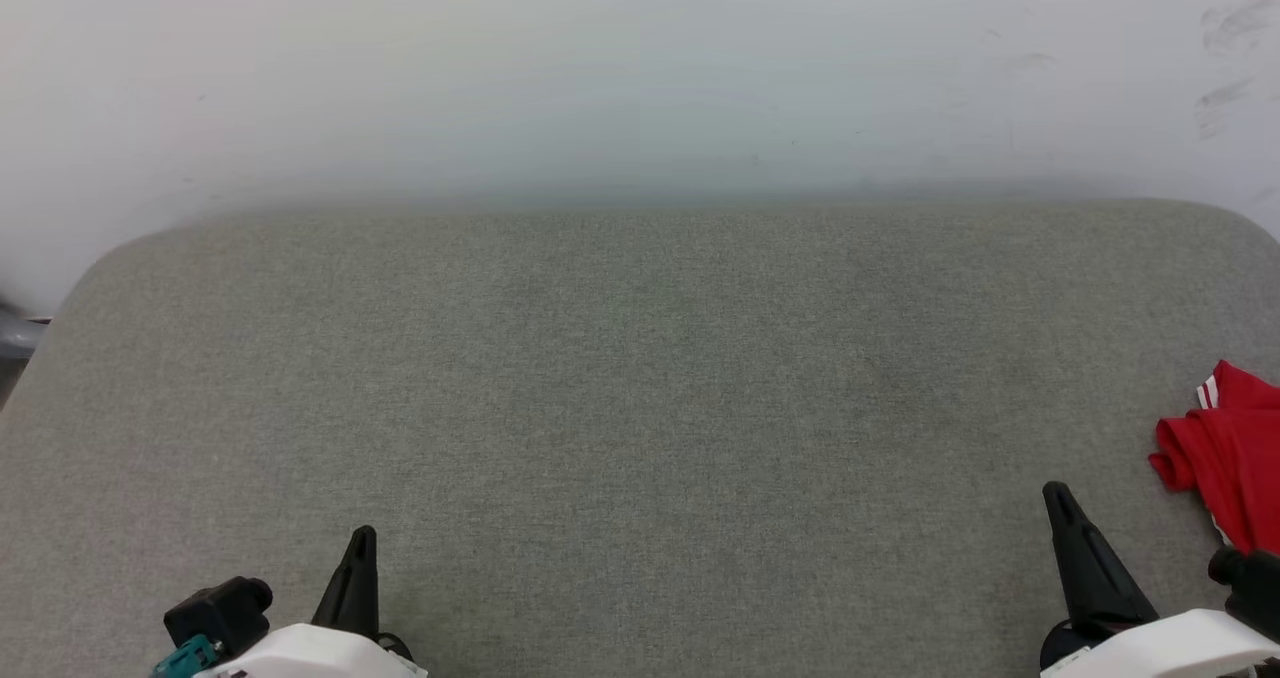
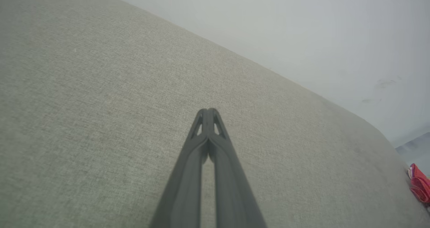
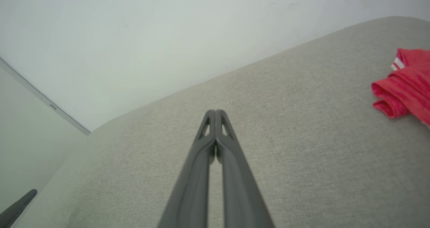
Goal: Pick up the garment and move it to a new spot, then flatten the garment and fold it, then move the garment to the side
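Observation:
The garment (image 1: 1228, 448) is a crumpled red heap with a bit of red-and-white striped trim, lying at the far right edge of the grey cushioned surface (image 1: 640, 378); part of it runs out of the head view. It also appears at the right edge of the right wrist view as the garment (image 3: 404, 85) and as a small red patch in the left wrist view. My right gripper (image 1: 1056, 494) is shut and empty, a short way left of the heap. My left gripper (image 1: 364, 536) is shut and empty at the lower left, far from it. Both pairs of fingertips meet: left gripper (image 2: 208, 111), right gripper (image 3: 215, 111).
A pale wall (image 1: 640, 68) rises behind the grey surface, whose far corners are rounded. A dark grey object (image 1: 15, 333) pokes in at the left edge. The tip of the other arm's finger (image 3: 18, 206) shows at the lower left of the right wrist view.

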Available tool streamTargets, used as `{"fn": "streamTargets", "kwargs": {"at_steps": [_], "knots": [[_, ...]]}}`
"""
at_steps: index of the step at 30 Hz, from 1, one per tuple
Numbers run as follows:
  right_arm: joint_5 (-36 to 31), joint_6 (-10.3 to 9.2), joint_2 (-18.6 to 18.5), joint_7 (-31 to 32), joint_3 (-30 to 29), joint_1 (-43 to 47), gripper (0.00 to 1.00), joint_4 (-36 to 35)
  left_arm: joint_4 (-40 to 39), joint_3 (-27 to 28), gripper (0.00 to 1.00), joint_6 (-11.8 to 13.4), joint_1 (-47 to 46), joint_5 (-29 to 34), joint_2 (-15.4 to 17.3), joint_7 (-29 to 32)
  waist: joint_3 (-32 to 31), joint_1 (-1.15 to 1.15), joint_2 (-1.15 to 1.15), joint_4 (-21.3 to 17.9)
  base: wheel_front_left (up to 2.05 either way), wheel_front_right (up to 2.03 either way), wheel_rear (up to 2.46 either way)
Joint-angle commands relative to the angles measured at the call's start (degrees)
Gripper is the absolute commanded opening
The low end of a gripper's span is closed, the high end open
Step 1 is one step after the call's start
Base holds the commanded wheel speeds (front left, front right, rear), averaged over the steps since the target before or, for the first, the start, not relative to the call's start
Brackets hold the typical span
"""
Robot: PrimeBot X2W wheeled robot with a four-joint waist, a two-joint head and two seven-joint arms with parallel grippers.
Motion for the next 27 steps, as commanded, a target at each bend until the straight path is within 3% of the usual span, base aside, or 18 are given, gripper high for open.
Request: {"fn": "streamTargets", "kwargs": {"at_steps": [1, 27], "knots": [[2.9, -0.01, -0.6, -0.1, 0.1, -1.9, 0.0, 0.0, -0.8, 0.6, 0.0, -0.4, -1.9, -2.4, -0.1, 0.6, 0.0, 0.0, 0.0, 0.0, 0.0, 0.0, 0.0], [24.7, -0.01, -1.2, 0.4, 0.3, -6.3, 0.0, 6.0, -0.6, 4.0, 0.0, -2.6, -4.3, -21.8, -1.9, 5.9, 0.2, 0.0, 0.0, 0.0, 0.0, 0.0, 0.0]]}}
